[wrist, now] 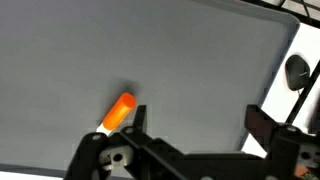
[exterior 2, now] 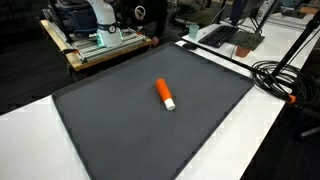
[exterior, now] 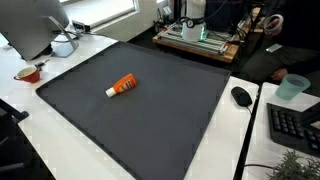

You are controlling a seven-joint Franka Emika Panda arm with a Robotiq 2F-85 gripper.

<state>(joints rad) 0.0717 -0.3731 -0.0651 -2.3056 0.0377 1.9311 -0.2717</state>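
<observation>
An orange tube with a white cap lies on its side near the middle of a dark grey mat. It shows in both exterior views on the mat. In the wrist view my gripper is open and empty, well above the mat. The tube lies just outside my left finger, partly hidden by it. My gripper is not seen in either exterior view.
A black computer mouse lies on the white table beside the mat, also in the wrist view. A keyboard, a teal cup, a red mug and a monitor stand around. Cables lie at one edge.
</observation>
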